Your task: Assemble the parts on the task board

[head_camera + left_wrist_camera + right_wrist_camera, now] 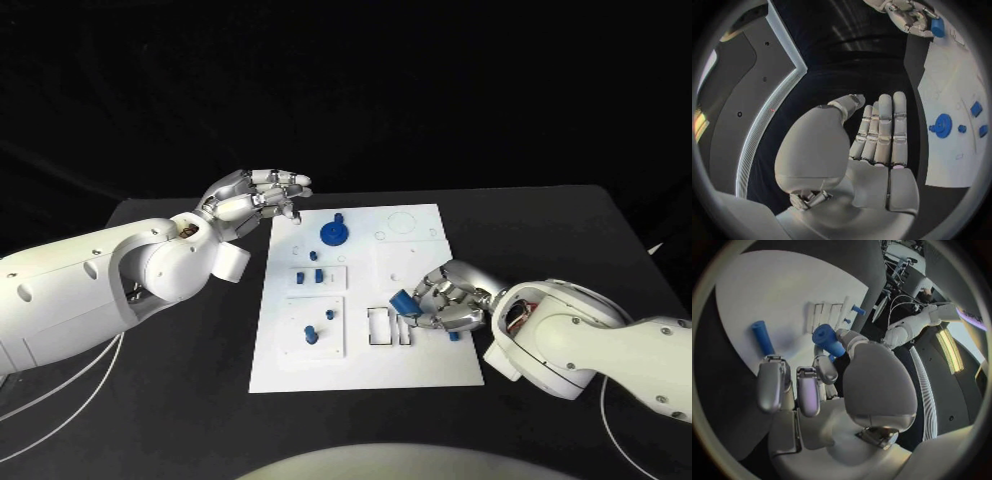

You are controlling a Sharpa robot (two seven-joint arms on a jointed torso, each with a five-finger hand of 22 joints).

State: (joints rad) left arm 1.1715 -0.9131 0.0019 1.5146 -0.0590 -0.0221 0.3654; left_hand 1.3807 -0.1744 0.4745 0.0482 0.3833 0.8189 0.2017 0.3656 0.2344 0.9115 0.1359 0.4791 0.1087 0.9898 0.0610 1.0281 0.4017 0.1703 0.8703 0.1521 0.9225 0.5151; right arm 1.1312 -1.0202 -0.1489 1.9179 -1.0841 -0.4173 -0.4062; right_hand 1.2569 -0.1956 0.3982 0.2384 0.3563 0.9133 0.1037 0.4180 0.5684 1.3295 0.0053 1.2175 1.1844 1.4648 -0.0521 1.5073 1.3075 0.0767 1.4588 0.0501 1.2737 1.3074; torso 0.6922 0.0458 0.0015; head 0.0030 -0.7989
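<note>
The white task board [418, 360] lies in the middle of the black table. My right hand [450, 300] is over the board's right side and pinches a short blue cylinder [404, 303] between thumb and fingers; the right wrist view shows this cylinder [828, 339] in the grip of the right hand [811, 385]. A blue peg [762, 337] lies on the board beside those fingers. My left hand [263, 192] hovers off the board's far left corner, fingers stretched out and holding nothing; its flat palm [879, 145] faces the left wrist camera. A round blue part [335, 234] stands on the board's far end.
Small blue pieces [307, 277] stand in the left-hand plates of the board, and another [307, 333] sits farther from me. Rectangular slots [387, 326] lie just left of my right hand. Bare black table [577, 230] surrounds the board.
</note>
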